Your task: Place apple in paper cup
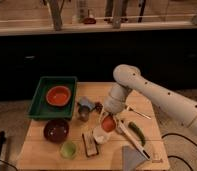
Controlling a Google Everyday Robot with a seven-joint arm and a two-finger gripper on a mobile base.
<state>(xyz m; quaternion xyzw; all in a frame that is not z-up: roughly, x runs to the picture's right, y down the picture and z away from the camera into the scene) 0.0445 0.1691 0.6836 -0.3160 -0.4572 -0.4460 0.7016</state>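
Observation:
The apple is a small orange-red fruit held between my gripper's fingers, just above and to the right of the paper cup. The paper cup is a small white cup near the front middle of the wooden table, partly hidden by the apple and the gripper. My gripper hangs from the white arm, which reaches in from the right, and it is shut on the apple.
A green tray at the left holds an orange bowl. A dark bowl, a light green cup, a metal cup, a dark block, a green vegetable and a folded grey cloth lie around the cup.

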